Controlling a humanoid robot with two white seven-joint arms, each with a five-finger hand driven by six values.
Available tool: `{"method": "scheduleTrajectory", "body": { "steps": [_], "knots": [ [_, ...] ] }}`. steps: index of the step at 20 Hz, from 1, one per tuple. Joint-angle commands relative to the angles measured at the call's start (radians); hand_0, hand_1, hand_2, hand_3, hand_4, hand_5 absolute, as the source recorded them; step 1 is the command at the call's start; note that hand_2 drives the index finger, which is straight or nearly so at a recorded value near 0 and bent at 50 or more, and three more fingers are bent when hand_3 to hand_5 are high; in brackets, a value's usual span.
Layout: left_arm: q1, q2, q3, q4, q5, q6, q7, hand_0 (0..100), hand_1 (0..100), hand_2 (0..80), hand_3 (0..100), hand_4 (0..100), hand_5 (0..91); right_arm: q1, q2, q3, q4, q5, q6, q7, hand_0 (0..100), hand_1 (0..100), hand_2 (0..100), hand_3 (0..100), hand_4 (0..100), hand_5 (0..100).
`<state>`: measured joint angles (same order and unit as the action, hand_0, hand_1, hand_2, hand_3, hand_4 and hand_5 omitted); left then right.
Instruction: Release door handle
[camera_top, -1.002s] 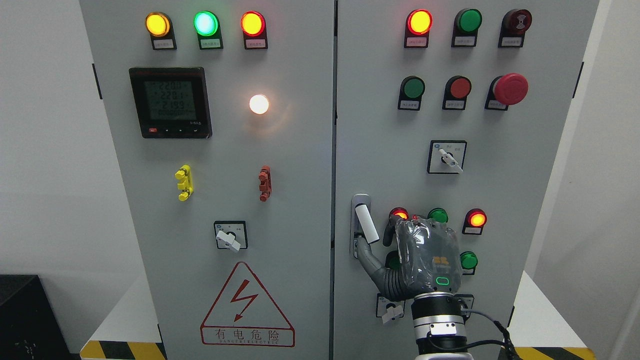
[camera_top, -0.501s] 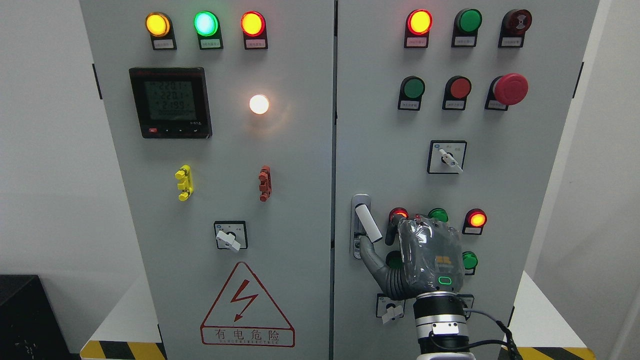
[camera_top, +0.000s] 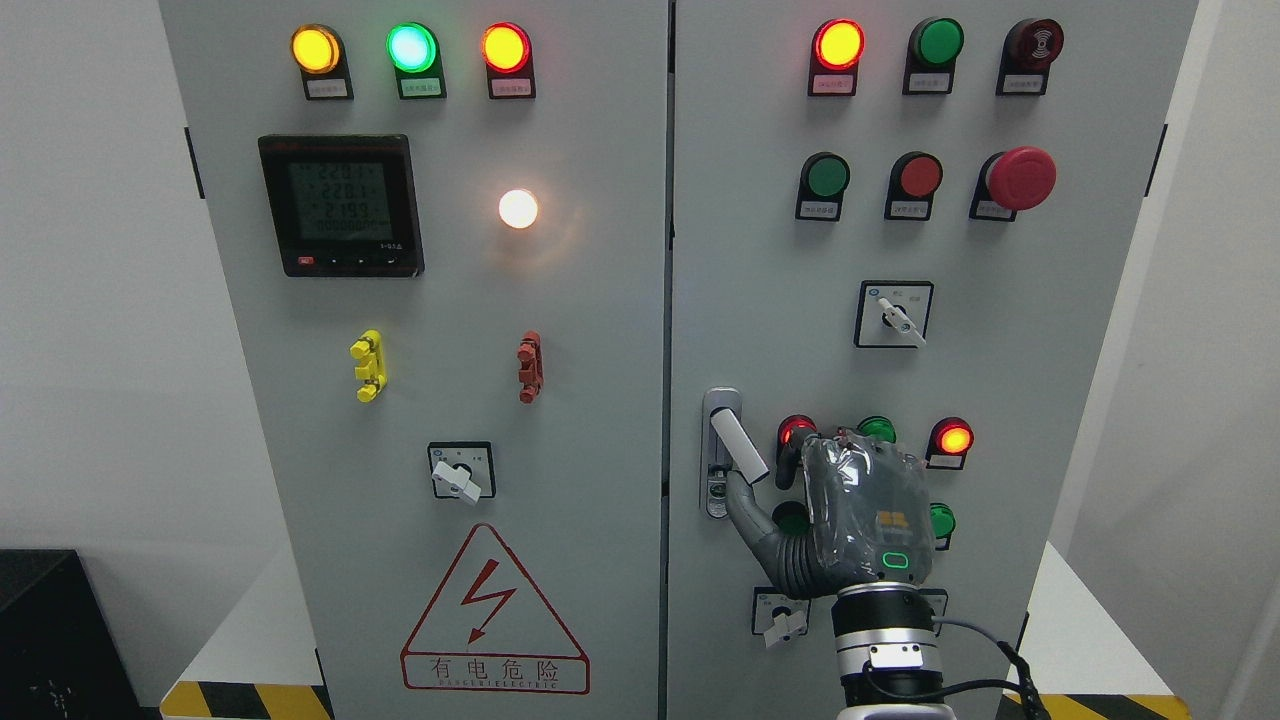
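The white door handle (camera_top: 736, 442) sits on the right cabinet door (camera_top: 760, 250), its lower end swung out to the right of its silver lock plate (camera_top: 716, 495). My right hand (camera_top: 762, 481), grey under a clear plastic cover, comes up from the bottom edge just right of the handle. Its thumb (camera_top: 742, 497) lies under the handle's lower end and a curled finger (camera_top: 786, 468) closes on it from the right. The other fingers are hidden behind the back of the hand. My left arm does not show.
Red and green lamps (camera_top: 953, 439) and a rotary switch (camera_top: 785, 620) surround the hand. Higher up sit a red emergency button (camera_top: 1022, 178) and a selector switch (camera_top: 896, 314). The left door carries a meter (camera_top: 341, 205), lamps and a warning triangle (camera_top: 493, 610).
The handle's lower end has swung a little further right, out from the lock plate. My right hand has shifted slightly right with it, thumb still under the handle.
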<state>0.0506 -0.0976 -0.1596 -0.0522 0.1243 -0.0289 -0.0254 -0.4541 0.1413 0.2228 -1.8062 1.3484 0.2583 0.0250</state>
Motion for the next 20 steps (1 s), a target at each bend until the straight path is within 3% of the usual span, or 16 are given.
{"method": "scheduleTrajectory", "body": {
  "steps": [1,20],
  "knots": [
    [0.000,-0.001,0.000,0.000,0.000,0.000,-0.001,0,0,4.5,10,0,0.0,0.000,0.000,-0.008,-0.005,0.000,-0.001,0.004,43,42,69,96,77,69],
    [0.000,-0.001,0.000,0.000,0.000,0.001,-0.001,0,0,4.4,10,0,0.0,-0.006,0.000,-0.029,-0.010,0.000,-0.002,0.004,45,42,69,97,77,69]
  ]
}}
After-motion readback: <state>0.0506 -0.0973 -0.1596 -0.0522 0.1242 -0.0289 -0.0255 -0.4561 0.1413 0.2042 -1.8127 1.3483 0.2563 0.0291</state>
